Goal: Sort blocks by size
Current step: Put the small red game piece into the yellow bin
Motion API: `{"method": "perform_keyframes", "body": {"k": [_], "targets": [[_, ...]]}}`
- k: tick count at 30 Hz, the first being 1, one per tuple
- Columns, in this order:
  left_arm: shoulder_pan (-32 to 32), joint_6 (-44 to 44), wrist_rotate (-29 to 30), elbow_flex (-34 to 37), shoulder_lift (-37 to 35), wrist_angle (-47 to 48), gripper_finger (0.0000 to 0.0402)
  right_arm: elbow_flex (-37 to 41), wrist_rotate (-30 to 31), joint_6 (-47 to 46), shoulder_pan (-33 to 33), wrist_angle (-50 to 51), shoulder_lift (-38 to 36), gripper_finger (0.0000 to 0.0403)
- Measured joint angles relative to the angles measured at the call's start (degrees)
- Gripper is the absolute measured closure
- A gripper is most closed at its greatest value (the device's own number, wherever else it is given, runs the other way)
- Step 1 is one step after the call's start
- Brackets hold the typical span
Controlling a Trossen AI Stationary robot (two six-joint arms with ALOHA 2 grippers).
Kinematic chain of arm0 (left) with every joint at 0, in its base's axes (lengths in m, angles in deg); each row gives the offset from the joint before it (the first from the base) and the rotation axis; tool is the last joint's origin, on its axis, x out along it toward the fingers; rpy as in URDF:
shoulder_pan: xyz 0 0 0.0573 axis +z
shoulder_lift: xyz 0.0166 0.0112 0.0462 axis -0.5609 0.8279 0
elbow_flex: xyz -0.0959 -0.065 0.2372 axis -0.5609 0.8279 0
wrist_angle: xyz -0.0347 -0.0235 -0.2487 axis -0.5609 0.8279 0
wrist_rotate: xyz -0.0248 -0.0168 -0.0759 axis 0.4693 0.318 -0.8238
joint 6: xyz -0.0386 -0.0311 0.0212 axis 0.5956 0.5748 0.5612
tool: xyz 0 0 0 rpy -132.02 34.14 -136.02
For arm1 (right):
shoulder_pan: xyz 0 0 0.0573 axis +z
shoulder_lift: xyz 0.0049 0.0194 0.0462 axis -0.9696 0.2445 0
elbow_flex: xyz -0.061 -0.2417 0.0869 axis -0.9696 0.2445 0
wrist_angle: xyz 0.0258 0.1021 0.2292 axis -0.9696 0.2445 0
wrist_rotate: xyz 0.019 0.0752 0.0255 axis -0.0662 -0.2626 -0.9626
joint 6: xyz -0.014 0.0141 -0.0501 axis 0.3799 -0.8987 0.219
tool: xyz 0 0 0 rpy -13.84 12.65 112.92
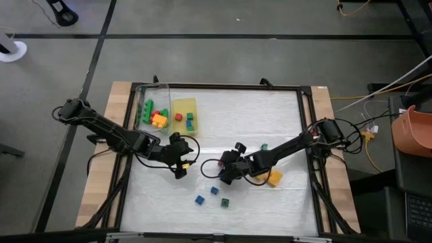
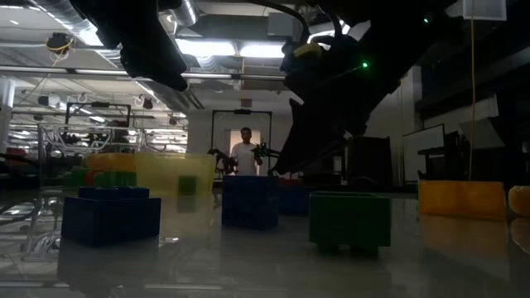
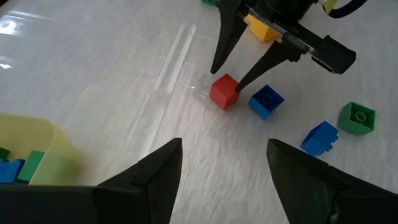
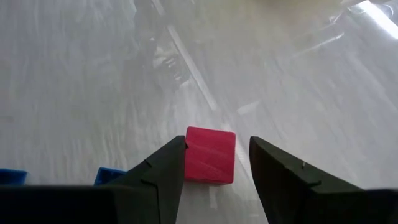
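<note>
A small red cube [image 4: 210,155] rests on the white table sheet, also seen in the left wrist view [image 3: 224,91]. My right gripper [image 4: 217,163] is open, pointing down, with one finger on each side of the cube. It shows in the high view [image 1: 226,170] near the table's middle. My left gripper [image 3: 224,158] is open and empty, just left of it [image 1: 179,160]. Two blue cubes [image 1: 200,200] [image 1: 214,191] and a green cube [image 1: 224,202] lie toward the near edge. An orange brick [image 1: 273,177] lies beside the right arm. My right gripper's fingers come from above, one on each side of the red cube, which sits flat on the table. One finger [image 4: 168,163] lies close against the cube's side [image 4: 190,155], and the other stands a little apart. I cannot tell whether the near finger touches.
A clear container [image 1: 150,108] with green, red and orange bricks and a yellow tray [image 1: 183,111] with small cubes stand at the far left. A small green cube [image 1: 264,146] lies right of centre. A person [image 2: 245,153] stands far off in the room.
</note>
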State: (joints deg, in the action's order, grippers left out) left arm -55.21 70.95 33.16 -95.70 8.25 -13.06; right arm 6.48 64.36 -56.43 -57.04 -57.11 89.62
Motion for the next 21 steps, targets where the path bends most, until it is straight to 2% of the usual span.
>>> {"method": "perform_keyframes", "body": {"k": [11,21], "targets": [[0.01,0.0,0.0,0.0,0.0,-0.02,0.018,0.0,-0.5,-0.02,0.0,-0.04,0.13,0.0226],[0.03,0.04,-0.02,-0.07,0.02,-0.05,0.018,-0.07,-0.92,0.02,-0.04,-1.87,4.34,0.0226]]}}
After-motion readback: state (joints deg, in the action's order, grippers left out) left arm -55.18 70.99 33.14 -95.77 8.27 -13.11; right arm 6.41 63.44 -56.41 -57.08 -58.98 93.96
